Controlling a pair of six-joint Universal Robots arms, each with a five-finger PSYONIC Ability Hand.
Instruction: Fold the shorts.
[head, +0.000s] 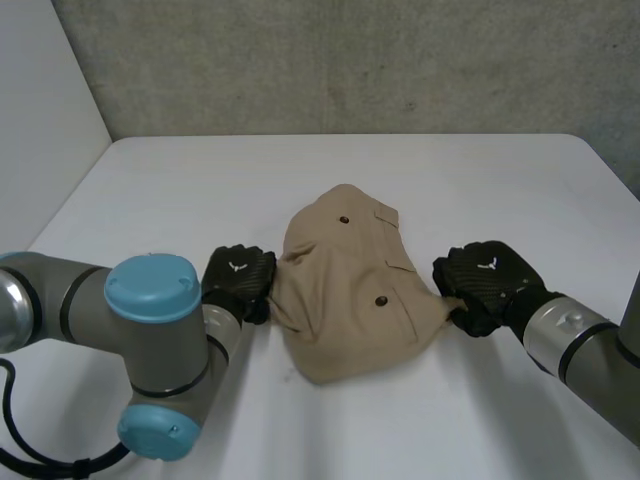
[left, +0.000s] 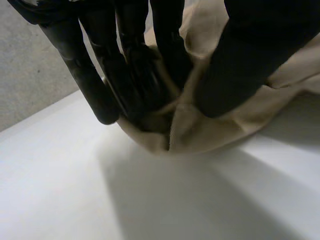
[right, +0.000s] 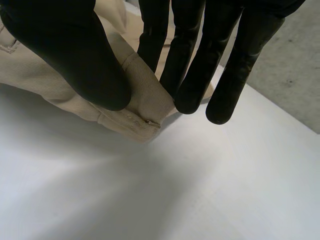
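shorts: tan shorts (head: 345, 290) lie bunched at the middle of the white table (head: 450, 180), pocket buttons facing up.
long axis: the heap runs roughly near to far, narrowing to a point at the far end; it is only a little longer than it is wide.
left hand: the left hand (head: 238, 280) is at the shorts' left edge. Its wrist view shows a gathered fold of cloth (left: 200, 130) clamped between the fingers (left: 130, 75) and the thumb.
right hand: the right hand (head: 485, 280) is at the near right corner, pinching a stitched hem (right: 142, 95) between the thumb and the fingers (right: 185, 75).
key relation: the hands face each other across the near half, the shorts between them, and the line from hand to hand crosses the long axis.
nearer hand: neither, since each holds its own side.
judgement: the next fold probably needs both hands lifting together; uneven lift would skew the crease.
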